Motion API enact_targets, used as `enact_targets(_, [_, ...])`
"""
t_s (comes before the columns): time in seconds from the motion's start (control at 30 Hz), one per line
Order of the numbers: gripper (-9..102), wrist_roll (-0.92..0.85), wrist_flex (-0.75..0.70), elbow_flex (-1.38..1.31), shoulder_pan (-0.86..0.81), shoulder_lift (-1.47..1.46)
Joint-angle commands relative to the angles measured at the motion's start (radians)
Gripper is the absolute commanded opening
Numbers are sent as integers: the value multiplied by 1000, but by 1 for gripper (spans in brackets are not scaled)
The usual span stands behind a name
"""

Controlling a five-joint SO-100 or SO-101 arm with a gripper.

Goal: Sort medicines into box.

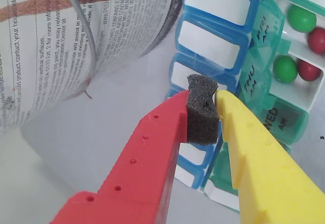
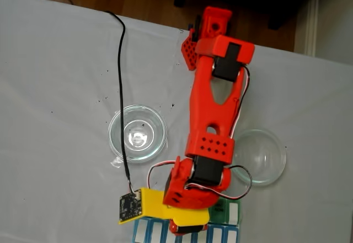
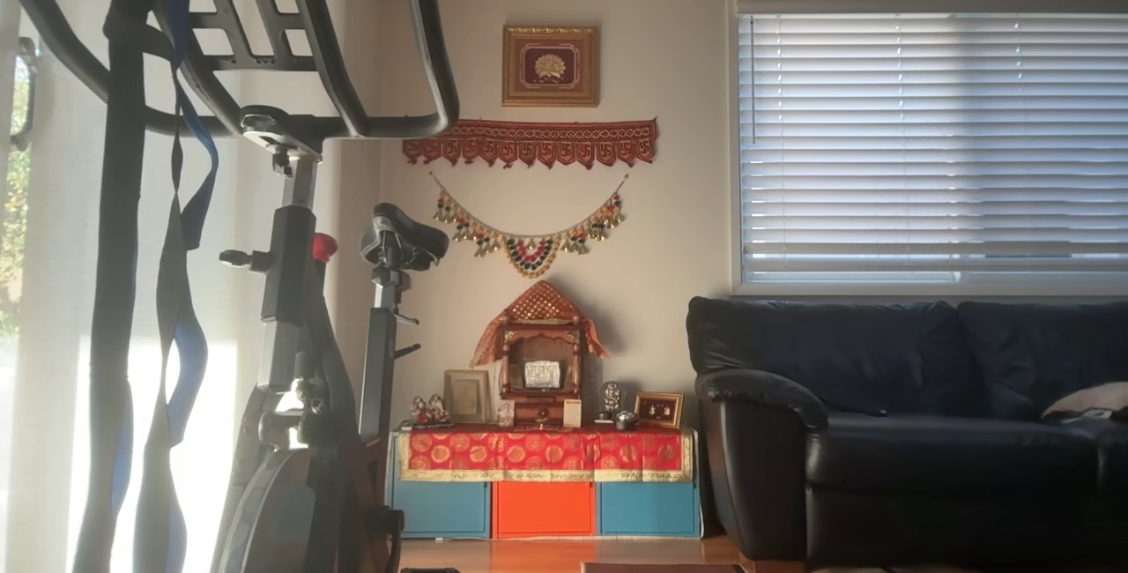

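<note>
In the wrist view my gripper (image 1: 204,98) hovers low over the box (image 1: 252,79), a pill organizer with a blue row beside a green day-labelled row. The red finger (image 1: 152,148) and yellow finger (image 1: 254,153) are shut against a black foam pad, and I see no pill between them. Two open green-row compartments at the right each hold medicines: a green pill (image 1: 301,18) with a dark red one (image 1: 317,40), and a green pill (image 1: 285,69) with a dark red one (image 1: 309,70). In the fixed view the arm's yellow-and-red head covers the box (image 2: 227,235) at the bottom edge.
Two clear glass dishes stand on the white cloth, one left of the arm (image 2: 137,133) and one right of it (image 2: 259,156). A paint can (image 1: 86,41) looms close at the wrist view's upper left. A black cable (image 2: 121,88) runs past the left dish.
</note>
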State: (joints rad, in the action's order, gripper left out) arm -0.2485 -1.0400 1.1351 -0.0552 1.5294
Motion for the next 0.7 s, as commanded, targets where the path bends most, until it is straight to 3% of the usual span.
enact_targets(0.0, [1, -35, 12, -31, 2, 43])
enact_targets(0.23, [1, -94, -124, -133, 5, -29])
enact_targets(0.67, [1, -150, -244, -252, 0, -146])
